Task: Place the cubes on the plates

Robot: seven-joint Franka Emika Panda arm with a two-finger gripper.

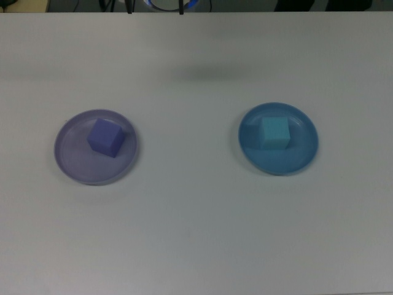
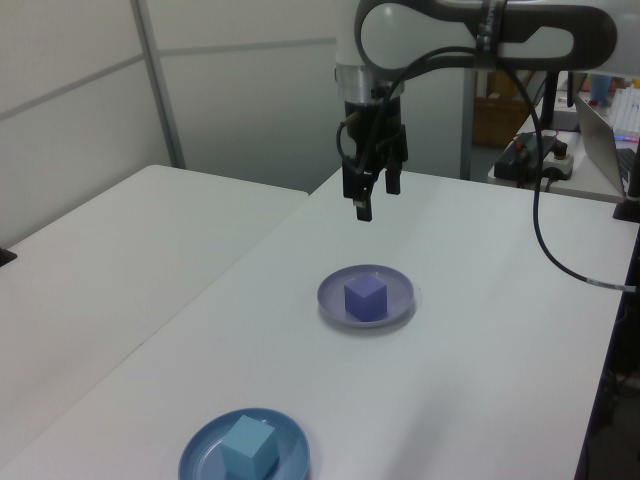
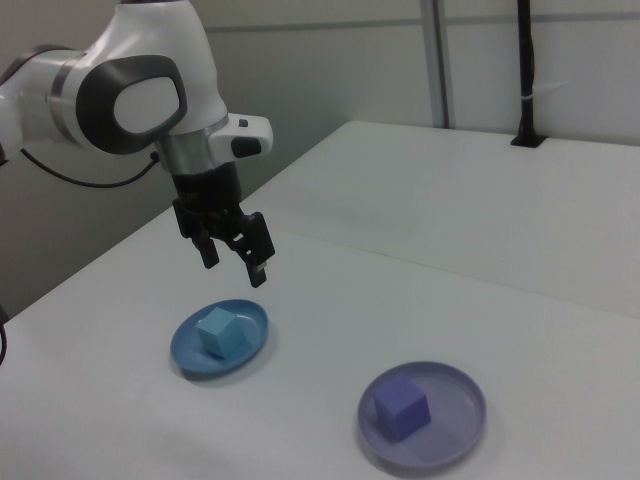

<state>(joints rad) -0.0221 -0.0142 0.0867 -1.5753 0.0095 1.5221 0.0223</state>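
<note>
A purple-blue cube (image 1: 104,137) (image 2: 365,297) (image 3: 400,408) rests on the pale lavender plate (image 1: 69,161) (image 2: 334,303) (image 3: 460,408). On the blue plate (image 1: 298,161) (image 2: 198,462) (image 3: 256,320) sits a light teal cube (image 1: 274,133) (image 2: 248,447) (image 3: 220,330). My gripper (image 2: 377,195) (image 3: 235,265) hangs open and empty, well above the table. In the left view it shows above the lavender plate. In the right view it shows above the blue plate. Nothing is between its fingers.
A second white table (image 2: 100,250) adjoins on the left view's left. A black cable (image 2: 560,240) hangs from the arm on the left view's right, with a laptop and clutter behind. A black post (image 3: 525,70) stands at the right view's far table.
</note>
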